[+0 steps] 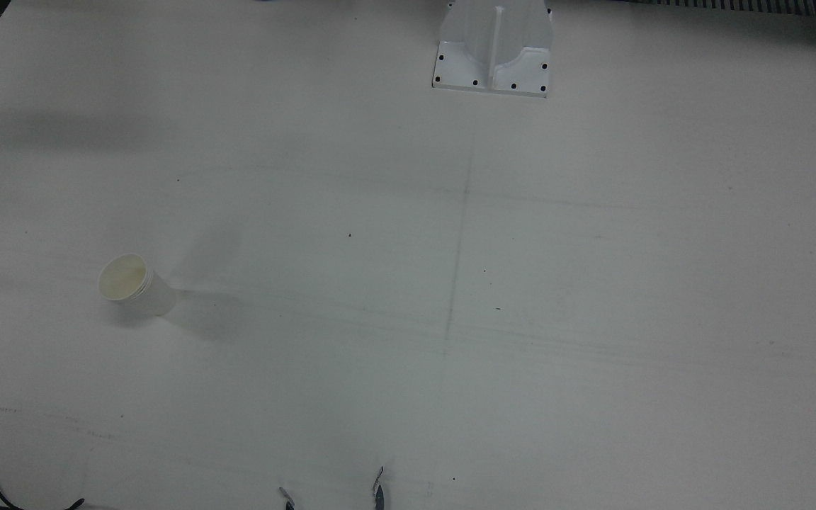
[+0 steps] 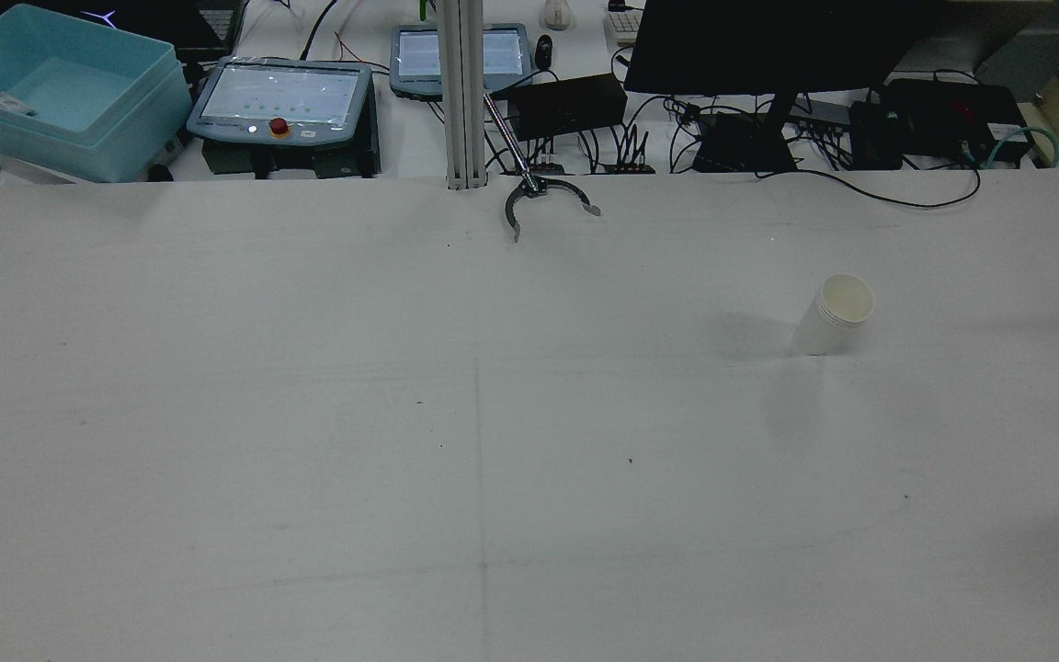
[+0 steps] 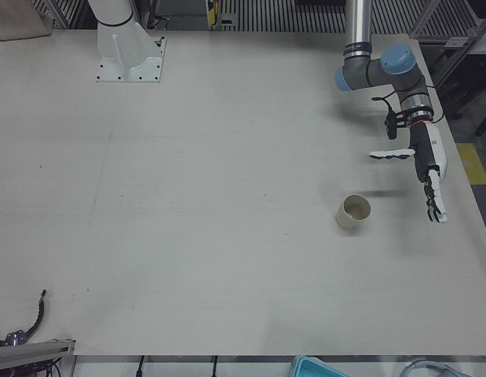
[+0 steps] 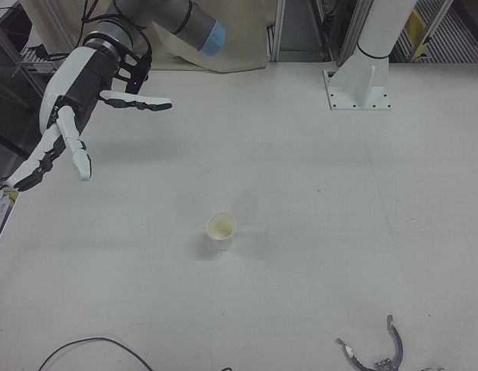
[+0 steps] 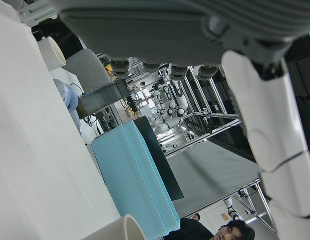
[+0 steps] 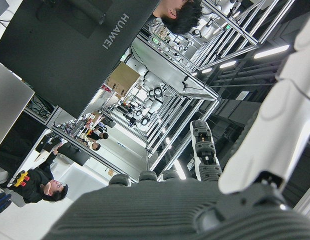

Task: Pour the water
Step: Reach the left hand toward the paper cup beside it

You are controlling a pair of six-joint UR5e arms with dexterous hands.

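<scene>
Left cup [image 3: 353, 210] stands upright on the desk [image 3: 227, 157], mouth up, in the right half of the left-front frame. Right cup [image 4: 222, 229] also stands upright, near the middle of the right-front frame. I can't make out water in either one; both interiors just look pale.

Left hand [image 3: 427, 169] is slack and wide open, with nothing in it. Its fingers run down toward the bottom of the frame and the thumb sticks out to frame left. It sits just right of the left cup and a little higher in the frame, near it but not touching. I read it as hovering off the desk, not resting on it.

Right hand [image 4: 72, 116] is also splayed open and empty, in the upper left of its frame. The right cup lies down and to the right of it, well apart.

The relation that matters:
- The left hand is much the closer of the two to a cup.
- Its cup lies on the thumb side, toward frame left.
- The cup's long axis is vertical, so I'd want a side-on wrap around the wall, coming in level from frame right.
- My guess is the hand needs turning so the palm faces the cup before closing.

The left hand camera catches a cup rim at its bottom edge and a whole white cup near its top left, and the right hand camera shows no cup at all. I'd steer by the fixed views.

Nothing has been lifted yet. I judge this to be the very start, with the reach yet to be made.
</scene>
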